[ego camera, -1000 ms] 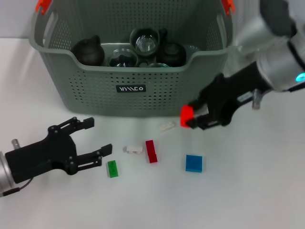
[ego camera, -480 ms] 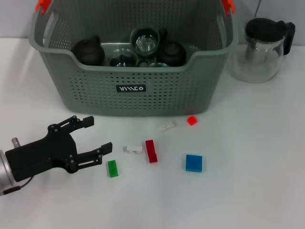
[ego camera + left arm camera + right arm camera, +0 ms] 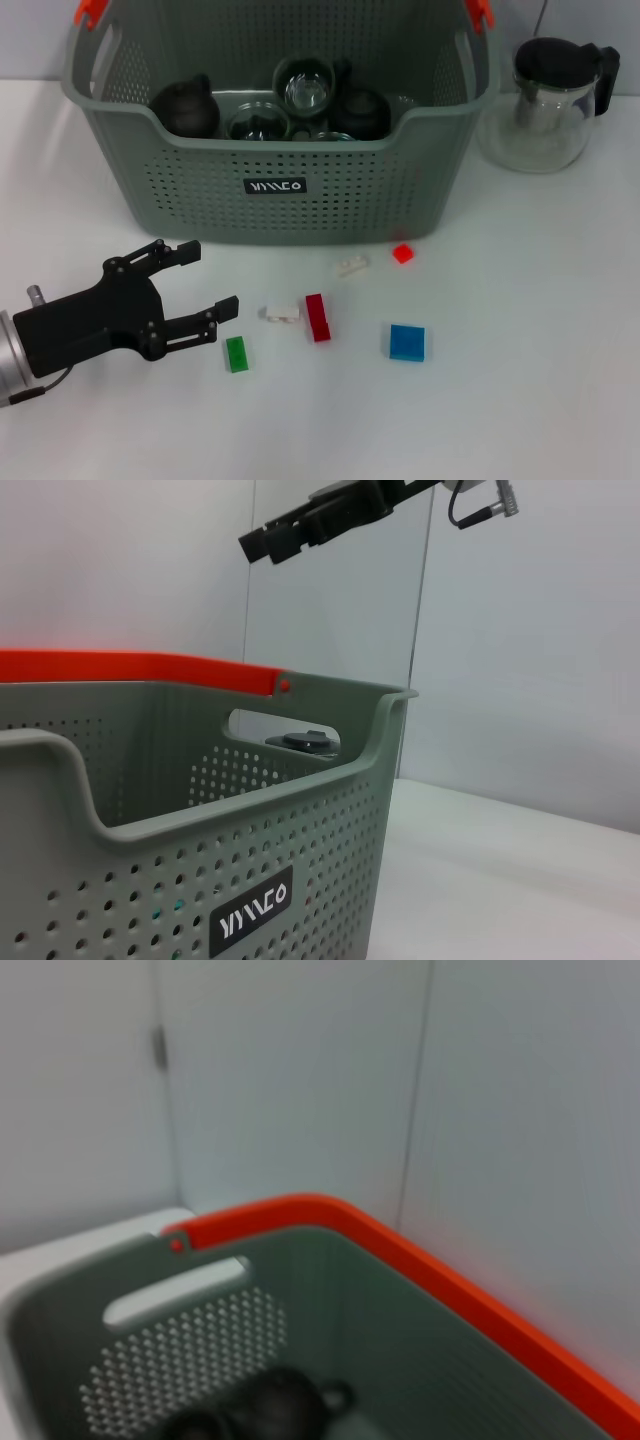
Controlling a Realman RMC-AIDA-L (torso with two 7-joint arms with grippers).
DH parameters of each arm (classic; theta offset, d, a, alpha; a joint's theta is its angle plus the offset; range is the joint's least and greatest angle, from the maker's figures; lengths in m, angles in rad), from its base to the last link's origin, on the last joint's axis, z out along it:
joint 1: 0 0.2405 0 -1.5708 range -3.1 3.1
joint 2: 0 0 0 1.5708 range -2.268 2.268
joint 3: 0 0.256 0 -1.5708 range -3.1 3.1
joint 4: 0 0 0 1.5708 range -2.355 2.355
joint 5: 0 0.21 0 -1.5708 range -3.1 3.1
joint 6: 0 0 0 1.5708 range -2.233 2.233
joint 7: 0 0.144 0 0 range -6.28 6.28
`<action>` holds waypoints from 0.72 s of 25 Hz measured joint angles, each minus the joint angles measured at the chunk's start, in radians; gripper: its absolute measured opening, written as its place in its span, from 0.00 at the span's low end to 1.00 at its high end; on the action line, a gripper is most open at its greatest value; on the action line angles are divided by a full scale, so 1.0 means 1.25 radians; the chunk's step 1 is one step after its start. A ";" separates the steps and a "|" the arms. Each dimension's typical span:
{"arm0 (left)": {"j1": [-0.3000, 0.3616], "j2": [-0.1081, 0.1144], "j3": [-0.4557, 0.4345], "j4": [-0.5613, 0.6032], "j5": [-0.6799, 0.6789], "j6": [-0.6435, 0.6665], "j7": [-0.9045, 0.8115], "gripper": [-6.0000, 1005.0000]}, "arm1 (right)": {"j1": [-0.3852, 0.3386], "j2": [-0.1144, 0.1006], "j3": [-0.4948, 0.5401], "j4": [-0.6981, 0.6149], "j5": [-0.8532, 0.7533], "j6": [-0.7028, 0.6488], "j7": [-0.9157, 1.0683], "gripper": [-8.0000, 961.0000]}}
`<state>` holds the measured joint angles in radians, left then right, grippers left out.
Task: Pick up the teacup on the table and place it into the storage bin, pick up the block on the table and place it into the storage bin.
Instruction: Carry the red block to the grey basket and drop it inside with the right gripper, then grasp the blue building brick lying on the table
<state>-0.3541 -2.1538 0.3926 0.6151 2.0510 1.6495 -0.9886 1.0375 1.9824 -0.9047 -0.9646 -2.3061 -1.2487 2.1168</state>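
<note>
The left gripper [image 3: 202,284] hovers low over the white table [image 3: 520,380], its black fingers spread apart and holding nothing. Just off its lower fingertip lies a small green block [image 3: 237,353]; a little farther out come a white block [image 3: 281,313] and a dark red block [image 3: 318,316], lying side by side. Beyond those rest a second white block [image 3: 351,265], a small bright red block [image 3: 402,253] and, nearer the robot, a blue square block [image 3: 407,342].

Ahead of the fingers stands the storage bin [image 3: 280,190], its perforated front wall bearing the black label. Dark teacups [image 3: 185,108] and glass pieces already sit inside it. A glass teapot [image 3: 548,105] stands beside the bin's far right corner.

The right gripper [image 3: 315,520] shows only in the left wrist view, raised high above the bin; whether its fingers are apart cannot be told.
</note>
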 joint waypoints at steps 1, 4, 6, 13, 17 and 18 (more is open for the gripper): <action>0.000 0.000 0.000 0.000 0.000 0.001 0.000 0.87 | -0.005 0.000 0.002 -0.007 0.018 -0.010 -0.008 0.63; 0.000 0.000 0.001 0.000 0.000 0.001 0.000 0.87 | -0.033 -0.005 0.011 -0.030 0.113 -0.071 -0.042 0.72; 0.000 0.000 0.001 0.000 0.000 0.002 -0.001 0.87 | -0.063 -0.013 0.020 -0.049 0.208 -0.145 -0.074 0.80; 0.000 0.000 0.002 0.000 0.000 0.002 0.002 0.87 | -0.180 -0.016 0.014 -0.116 0.321 -0.460 -0.169 0.99; -0.001 0.000 0.002 0.000 -0.002 0.002 0.003 0.87 | -0.218 0.002 -0.041 -0.131 0.191 -0.531 -0.205 0.98; -0.003 0.000 0.003 0.000 -0.002 0.003 0.003 0.87 | -0.223 0.009 -0.059 -0.132 0.151 -0.532 -0.209 0.98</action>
<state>-0.3582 -2.1537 0.3959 0.6151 2.0484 1.6528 -0.9853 0.7586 1.9939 -0.9779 -1.1294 -2.1169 -1.9131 1.8553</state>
